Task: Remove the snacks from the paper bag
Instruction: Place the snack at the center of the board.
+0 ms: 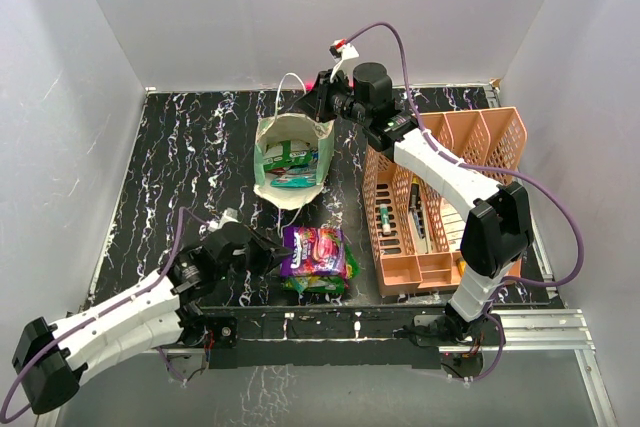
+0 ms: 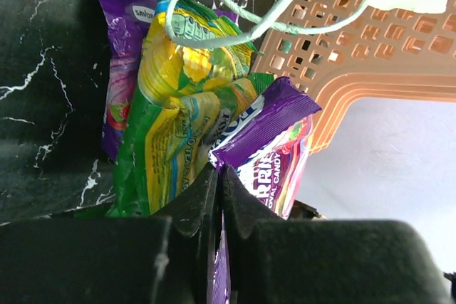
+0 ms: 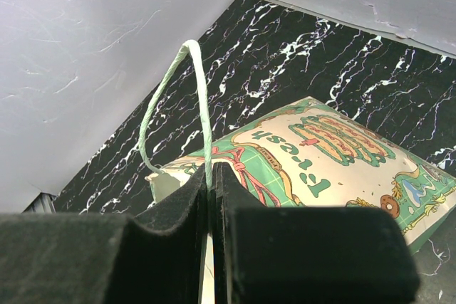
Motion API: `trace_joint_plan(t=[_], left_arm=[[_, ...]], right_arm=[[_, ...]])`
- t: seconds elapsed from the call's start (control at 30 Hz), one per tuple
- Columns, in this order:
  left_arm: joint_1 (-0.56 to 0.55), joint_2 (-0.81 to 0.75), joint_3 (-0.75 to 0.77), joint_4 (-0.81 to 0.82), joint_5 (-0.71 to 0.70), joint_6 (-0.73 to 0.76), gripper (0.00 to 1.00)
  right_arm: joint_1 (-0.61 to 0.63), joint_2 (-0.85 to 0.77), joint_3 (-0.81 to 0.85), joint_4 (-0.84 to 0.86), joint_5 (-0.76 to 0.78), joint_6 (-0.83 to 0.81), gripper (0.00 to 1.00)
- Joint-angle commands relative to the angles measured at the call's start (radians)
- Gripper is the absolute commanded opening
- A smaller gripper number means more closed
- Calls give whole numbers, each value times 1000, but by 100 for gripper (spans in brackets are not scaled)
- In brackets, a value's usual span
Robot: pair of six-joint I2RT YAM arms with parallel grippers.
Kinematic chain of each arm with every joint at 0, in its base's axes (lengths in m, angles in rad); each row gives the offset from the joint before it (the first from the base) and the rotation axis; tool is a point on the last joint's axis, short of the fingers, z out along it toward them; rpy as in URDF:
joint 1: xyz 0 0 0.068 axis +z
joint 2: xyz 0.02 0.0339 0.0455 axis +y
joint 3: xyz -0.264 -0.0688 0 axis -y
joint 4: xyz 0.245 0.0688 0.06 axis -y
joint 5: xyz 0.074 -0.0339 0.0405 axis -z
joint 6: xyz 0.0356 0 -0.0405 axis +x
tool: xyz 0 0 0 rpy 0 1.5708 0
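The paper bag (image 1: 322, 162) stands at the table's middle back, mouth towards the camera, with a teal-green snack packet (image 1: 288, 159) inside. My right gripper (image 1: 322, 97) is at its far rim, shut on the bag's cord handle (image 3: 199, 83), just above the printed bag (image 3: 320, 147). Near the front, my left gripper (image 1: 272, 257) is shut on a corner of a purple snack packet (image 1: 315, 250). In the left wrist view that purple packet (image 2: 267, 122) runs between my fingertips (image 2: 219, 170). A yellow-green packet (image 2: 182, 105) lies beside it, over another purple packet (image 2: 117, 69).
A peach slotted organiser (image 1: 483, 142) with small items stands to the right of the bag and the packets, under my right arm. White walls close the table at the back and sides. A loose cord loop (image 2: 235, 26) hangs over the packets in the left wrist view.
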Motion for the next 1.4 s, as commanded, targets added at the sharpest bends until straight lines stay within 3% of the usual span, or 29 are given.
trace_joint_plan(t=[0.0, 0.43, 0.63, 0.8, 1.03, 1.17, 1.37], left_arm=[[7, 47, -16, -17, -46, 66, 0], [6, 140, -95, 91, 9, 118, 0], [5, 84, -58, 92, 6, 200, 0], [4, 109, -12, 161, 88, 306, 0], [-10, 118, -2, 207, 178, 332, 0], [-19, 95, 19, 84, 137, 331, 0], [-18, 44, -51, 105, 68, 267, 0]], right_arm=[[-1, -51, 1, 76, 13, -4, 7], [0, -46, -17, 87, 10, 0, 7], [-1, -50, -13, 87, 15, -1, 7], [-1, -45, -10, 86, 11, 0, 7], [-1, -43, -13, 89, 9, 1, 7], [-1, -42, -17, 89, 12, 0, 7], [-1, -37, -17, 96, -1, 10, 7]])
